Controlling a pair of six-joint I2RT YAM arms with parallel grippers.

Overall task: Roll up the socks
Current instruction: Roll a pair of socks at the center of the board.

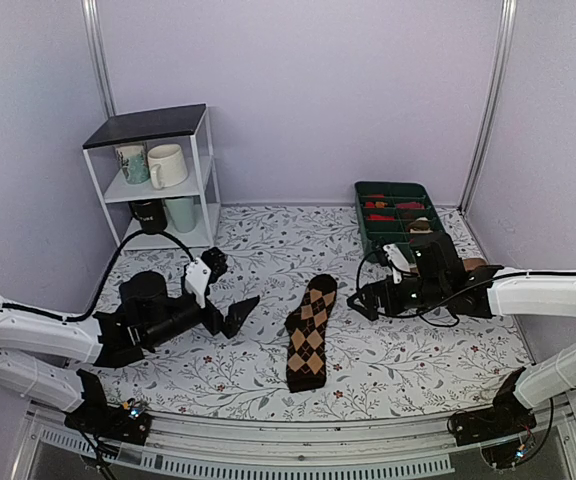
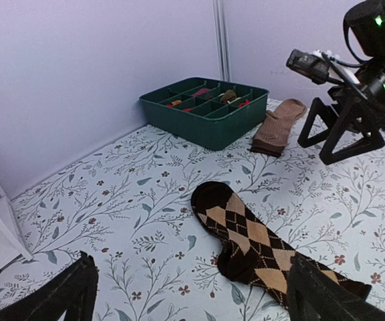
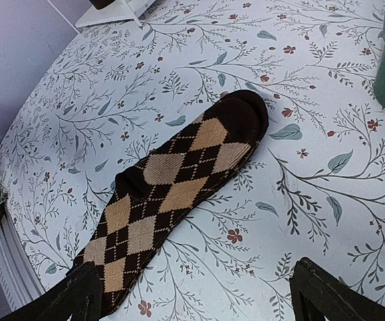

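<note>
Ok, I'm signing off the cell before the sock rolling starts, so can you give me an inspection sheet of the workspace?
Surface: floral cloth, flat.
Job's things: argyle socks lying flat mid-table, unrolled.
Clutter: green divided tray, tan sock beside it, shelf with mugs.
Grippers: left gripper and right gripper open, empty, either side of the socks.
Cables: black cable loops from the left arm's wrist back along the arm.
Surroundings: plain lilac walls.

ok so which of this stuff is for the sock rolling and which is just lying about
For the job:
- argyle socks, flat mid-table
- left gripper and right gripper, both open, one on each side of them

Lying about:
- tan sock beside the tray
- green tray
- shelf with mugs
</note>
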